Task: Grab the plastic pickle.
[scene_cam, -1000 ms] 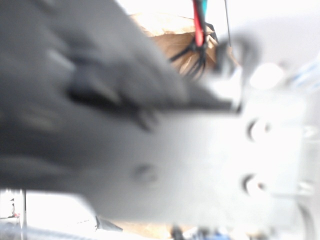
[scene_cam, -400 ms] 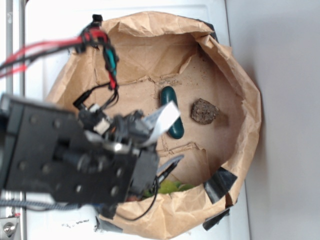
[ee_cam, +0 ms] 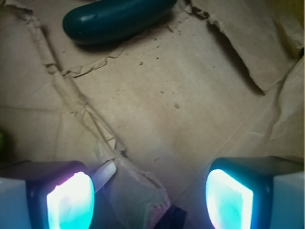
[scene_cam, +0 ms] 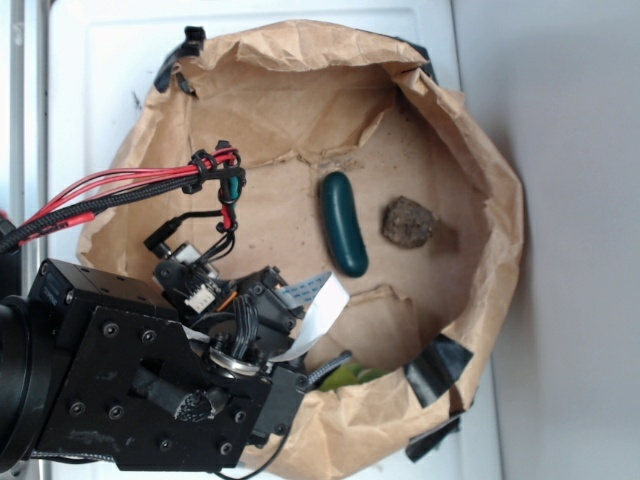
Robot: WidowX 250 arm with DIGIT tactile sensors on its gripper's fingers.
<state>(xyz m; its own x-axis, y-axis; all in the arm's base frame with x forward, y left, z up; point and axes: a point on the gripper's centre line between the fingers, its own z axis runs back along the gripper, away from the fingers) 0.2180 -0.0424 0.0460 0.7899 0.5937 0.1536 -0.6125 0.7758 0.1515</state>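
Gripper [ee_cam: 150, 200] spread wide, nothing between its fingers.
Plastic pickle [scene_cam: 343, 224] lay flat on the paper bag [scene_cam: 470, 150] floor, just beside the brown lump [scene_cam: 408, 222], ahead of the gripper, untouched.

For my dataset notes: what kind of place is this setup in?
Probably a lab-style robot test setup, not a real kitchen: a crumpled brown paper bag lies opened on a white surface, holding toy items such as the plastic pickle, with the robot arm over it.
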